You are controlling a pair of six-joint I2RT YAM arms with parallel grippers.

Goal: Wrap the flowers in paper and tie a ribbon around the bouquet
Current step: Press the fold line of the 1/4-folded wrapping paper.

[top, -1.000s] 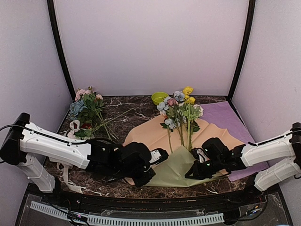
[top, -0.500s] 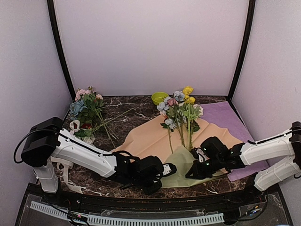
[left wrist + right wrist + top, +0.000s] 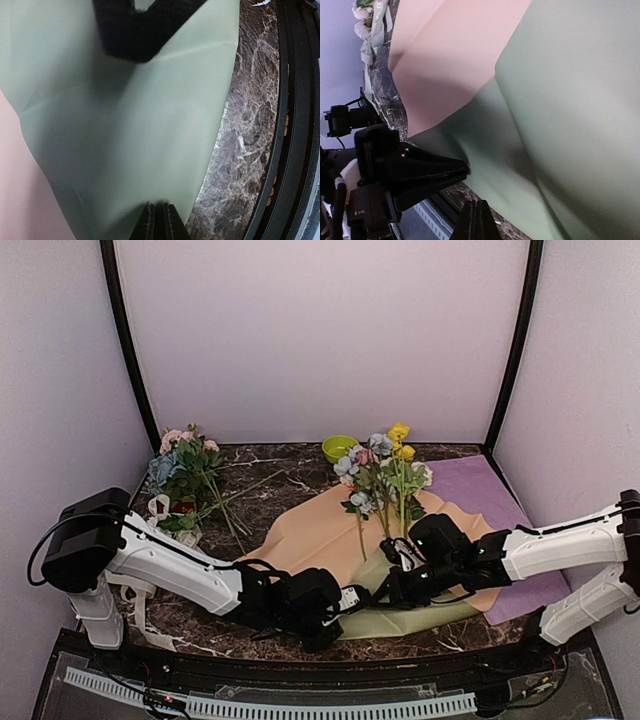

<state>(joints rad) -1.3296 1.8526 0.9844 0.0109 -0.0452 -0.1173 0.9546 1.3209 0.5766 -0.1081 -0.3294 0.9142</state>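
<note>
Now the left fingers (image 3: 148, 225) are pinching shut on the near edge of the paper (image 3: 400, 618), gripping its sage-green sheet low beside the front rim of the marble worktop (image 3: 235, 165). The right fingers (image 3: 471, 224) are closed as well, but empty, moving above the same green sheet, with its raised fold off to their side. The flowers (image 3: 385, 475) are lying on the paper, heads toward the back wall and stem ends just beside the right wrist. A purple sheet (image 3: 490, 490) is lying flat under the paper's right side. A green bowl (image 3: 339, 447) is sitting behind the flowers, and a loose leafy cluster (image 3: 185, 470) is resting at the far left.
</note>
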